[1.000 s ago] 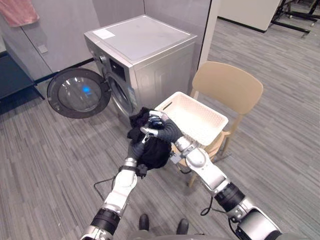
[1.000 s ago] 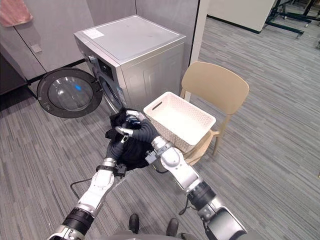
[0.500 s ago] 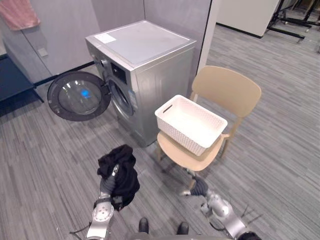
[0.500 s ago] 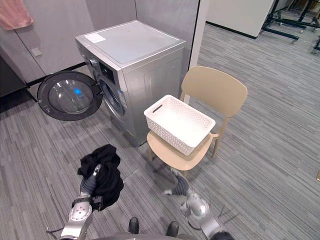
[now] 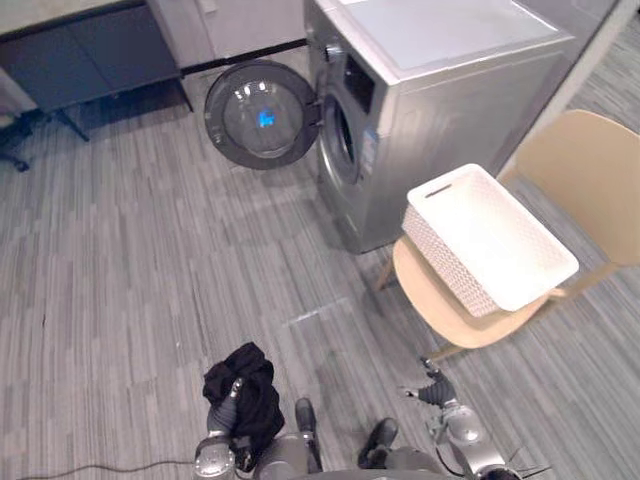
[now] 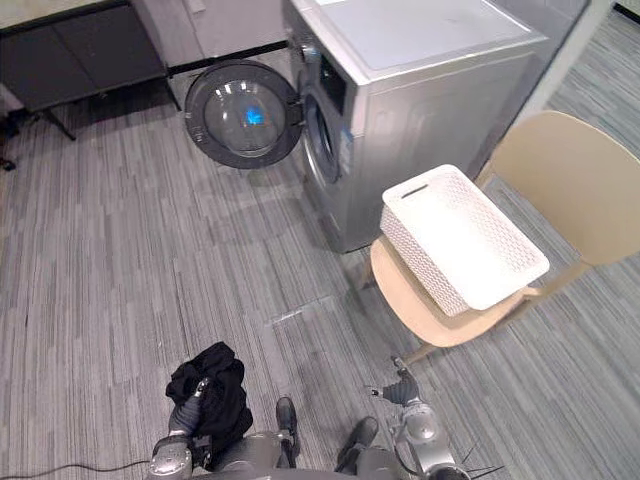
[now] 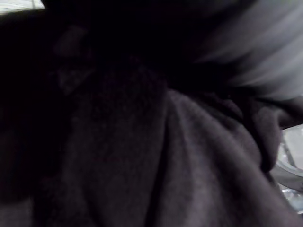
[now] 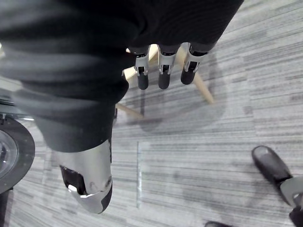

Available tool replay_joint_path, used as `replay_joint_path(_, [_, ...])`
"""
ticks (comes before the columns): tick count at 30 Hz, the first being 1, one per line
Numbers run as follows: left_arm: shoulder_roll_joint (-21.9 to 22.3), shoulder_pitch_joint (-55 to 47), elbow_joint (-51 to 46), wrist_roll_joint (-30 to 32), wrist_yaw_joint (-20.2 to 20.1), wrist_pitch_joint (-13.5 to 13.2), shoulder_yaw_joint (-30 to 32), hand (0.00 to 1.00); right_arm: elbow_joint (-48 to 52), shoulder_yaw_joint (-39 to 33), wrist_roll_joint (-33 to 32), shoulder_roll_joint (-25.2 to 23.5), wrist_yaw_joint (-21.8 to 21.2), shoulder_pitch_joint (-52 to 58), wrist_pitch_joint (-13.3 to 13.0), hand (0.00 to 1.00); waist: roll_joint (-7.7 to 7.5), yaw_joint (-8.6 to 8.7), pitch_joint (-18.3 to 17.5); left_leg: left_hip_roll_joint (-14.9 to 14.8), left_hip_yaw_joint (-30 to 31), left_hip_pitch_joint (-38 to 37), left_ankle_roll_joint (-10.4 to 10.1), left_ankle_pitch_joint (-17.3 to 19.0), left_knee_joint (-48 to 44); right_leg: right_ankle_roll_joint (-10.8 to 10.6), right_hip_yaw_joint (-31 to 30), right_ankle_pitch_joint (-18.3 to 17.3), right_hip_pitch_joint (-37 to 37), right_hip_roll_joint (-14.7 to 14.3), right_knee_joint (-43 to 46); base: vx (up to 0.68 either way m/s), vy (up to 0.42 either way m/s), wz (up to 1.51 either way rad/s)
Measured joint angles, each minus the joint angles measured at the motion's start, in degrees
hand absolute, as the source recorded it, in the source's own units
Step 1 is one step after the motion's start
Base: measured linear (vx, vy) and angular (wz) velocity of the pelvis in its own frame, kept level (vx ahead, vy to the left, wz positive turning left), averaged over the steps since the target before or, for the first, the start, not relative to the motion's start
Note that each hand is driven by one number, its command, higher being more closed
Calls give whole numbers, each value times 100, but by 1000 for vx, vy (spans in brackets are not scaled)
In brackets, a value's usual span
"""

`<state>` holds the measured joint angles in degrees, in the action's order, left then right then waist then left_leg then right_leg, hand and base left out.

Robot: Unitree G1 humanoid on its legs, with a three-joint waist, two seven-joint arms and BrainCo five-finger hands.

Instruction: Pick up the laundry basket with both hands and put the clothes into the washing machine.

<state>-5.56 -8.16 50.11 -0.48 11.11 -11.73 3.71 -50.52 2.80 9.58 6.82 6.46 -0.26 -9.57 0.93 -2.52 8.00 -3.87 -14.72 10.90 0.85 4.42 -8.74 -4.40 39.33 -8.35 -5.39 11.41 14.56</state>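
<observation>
A black garment [image 5: 250, 398] hangs bunched low over the floor, with my left hand [image 5: 232, 394] shut on it; its dark folds [image 7: 156, 151] lie close before the left wrist camera. The white laundry basket [image 5: 440, 255] stands with nothing in it on the seat of a tan chair [image 5: 585, 165]. Left of it is the silver washing machine [image 5: 450, 40], its round door [image 5: 262, 112] swung wide and the drum opening [image 5: 342, 135] showing. My right hand [image 5: 436, 386] hangs low by the chair, fingers [image 8: 162, 71] straight, holding nothing.
A dark low cabinet [image 5: 90, 50] stands along the far wall, left of the washer. Grey plank floor [image 5: 150, 270] spreads between me and the open door. The chair's legs [image 8: 201, 90] stand close to my right hand.
My right hand has let go of the garment and dropped low. The left hand has come down with the garment. The camera has turned left and down, shifting the washer and the chair.
</observation>
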Motion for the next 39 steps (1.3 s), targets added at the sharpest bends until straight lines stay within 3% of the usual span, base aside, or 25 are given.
replay_joint_path(2, [-1,-141,-14,-31,4,18,46,100,10,3,-11,-43,-5,-24,8,0,-142,38,15,311,222,-57,144,413,-407,143,-538,-228,-406,768,1758,235,206,55])
replay_joint_path(3, [-25,-139,-34,-49,3,18,42,100,11,4,-16,-45,-7,-15,21,0,-181,57,46,411,318,-125,225,503,-490,321,-900,-140,-597,940,2336,302,233,72])
replay_joint_path(4, [-61,-148,-77,-59,6,19,38,100,13,6,-85,-64,-15,9,48,0,-217,99,89,510,506,-258,324,638,-615,675,-1571,151,-906,1002,3085,321,164,89])
replay_joint_path(5, [-129,-130,-169,-89,6,17,13,100,18,9,-187,-125,-24,35,68,0,-200,188,190,555,788,-433,411,791,-764,471,-2320,190,-1208,836,3776,341,140,93])
replay_joint_path(6, [-175,-123,-186,-115,6,17,-39,100,20,9,-227,-165,-30,71,72,0,-175,200,216,550,918,-496,426,865,-788,322,-2507,-64,-1301,660,3908,374,76,97])
replay_joint_path(8, [-264,12,-257,-121,9,17,-98,100,29,21,-297,-187,-40,98,71,0,-281,235,267,564,1279,-780,418,964,-709,271,-2544,-554,-1604,139,3483,403,19,92])
replay_joint_path(10, [-256,171,-255,-125,11,16,-144,100,29,19,-414,-159,-33,62,67,0,-285,263,316,597,1530,-946,408,1002,-608,212,-2478,-579,-1834,-123,2747,397,-25,92])
replay_joint_path(13, [-210,431,-285,-120,2,-8,-332,100,34,11,-465,-139,-41,16,64,0,-286,468,491,605,2038,-1501,257,1066,-157,110,-2444,103,-1972,-457,500,506,-102,98])
replay_joint_path(14, [-205,442,-285,-118,-15,-15,-387,100,36,11,-472,-147,-53,49,64,0,-258,476,519,609,2098,-1676,123,1152,-93,178,-2522,329,-2011,-507,133,528,-165,86])
replay_joint_path(15, [-190,389,-286,-112,-74,-20,-413,100,73,11,-488,-155,-69,94,64,0,-369,480,455,597,2103,-1916,-60,1264,-86,380,-2642,525,-2016,-504,139,455,-166,72])
replay_joint_path(16, [-170,337,-286,-109,-110,-25,-409,100,104,3,-488,-156,-102,154,64,0,-342,486,439,565,2141,-1980,-148,1314,-249,575,-2659,787,-1992,-530,348,585,-240,75])
replay_joint_path(17, [-128,293,-289,-108,-112,-46,-403,100,183,-6,-484,-164,-141,196,63,0,-317,525,401,517,2166,-1747,-256,1315,-911,741,-2559,1004,-1940,-540,515,716,-303,55])
replay_joint_path(19, [61,140,-354,-107,-109,-46,-235,100,297,25,-455,-187,-174,221,70,0,-20,468,442,70,1829,-932,-972,892,-3078,952,-2414,812,-1447,-943,344,669,-260,8])
replay_joint_path(20, [128,15,-391,-108,-115,-44,-107,100,369,72,-455,-227,-173,229,81,0,47,443,449,-245,1643,-597,-1115,540,-3938,1085,-2440,750,-1164,-1167,174,515,-157,-57])
replay_joint_path(22, [196,-84,-470,-109,-117,10,-21,100,559,94,-479,-412,-158,293,82,0,12,264,456,-927,920,-45,-913,682,-5335,1280,-2644,618,-343,-1561,-252,630,-177,-72])
replay_joint_path(24, [309,4,-588,-108,-125,4,-38,100,623,-4,-538,-429,-156,297,82,0,-73,172,448,-1040,517,191,-753,783,-5264,1288,-2832,612,122,-1555,-588,489,-115,-37])
replay_joint_path(27, [402,209,-775,-104,-240,-95,-96,100,652,-211,-621,-432,-144,277,48,0,-123,158,444,-1017,199,587,-559,905,-3907,1264,-3004,602,771,-1458,-1086,499,-34,-36])
replay_joint_path(28, [414,301,-773,-103,-244,-103,-100,100,653,-303,-622,-447,-138,279,48,0,-167,155,465,-898,288,708,-564,901,-3140,1116,-3096,509,913,-1378,-1099,353,99,-37])
replay_joint_path(30, [437,352,-765,-102,-243,-104,-172,100,632,-417,-622,-447,-128,276,55,0,-206,137,479,-549,966,835,-653,836,-2054,979,-3349,381,1040,-1272,-1093,350,195,-62])
replay_joint_path(31, [444,375,-738,-101,-235,-104,-238,100,598,-418,-621,-428,-114,249,46,0,-229,75,477,-298,1712,827,-853,668,-1110,834,-3677,190,1095,-1184,-1050,286,263,-98])
replay_joint_path(33, [471,351,-607,-101,-223,-98,-367,100,413,-445,-611,-373,-114,263,41,0,-77,-3,406,-342,2310,687,-999,541,-448,601,-4091,-97,1106,-1251,-852,328,370,-127])
replay_joint_path(34, [480,307,-534,-101,-225,-98,-433,100,297,-470,-610,-357,-116,326,50,0,-19,11,366,-444,2342,612,-1031,179,-513,463,-4301,-383,1103,-1285,-559,360,465,-128])
replay_joint_path(35, [447,277,-459,-103,-220,-82,-550,100,243,-505,-606,-443,-116,459,71,0,-149,10,297,-381,2112,546,-869,-199,-778,296,-4490,-682,1009,-1148,-129,287,387,-104])
replay_joint_path(37, [204,295,-458,-55,-230,-49,-618,100,234,-483,-601,-660,-126,692,82,0,-513,28,101,-154,1579,415,-643,-56,-900,101,-4589,-921,650,-771,565,259,329,-104])
replay_joint_path(39, [76,361,-442,48,-231,-44,-611,100,174,-457,-603,-703,-129,686,92,0,-646,39,38,-103,1011,164,-508,42,-788,-13,-4474,-798,155,-518,1305,213,317,-121])
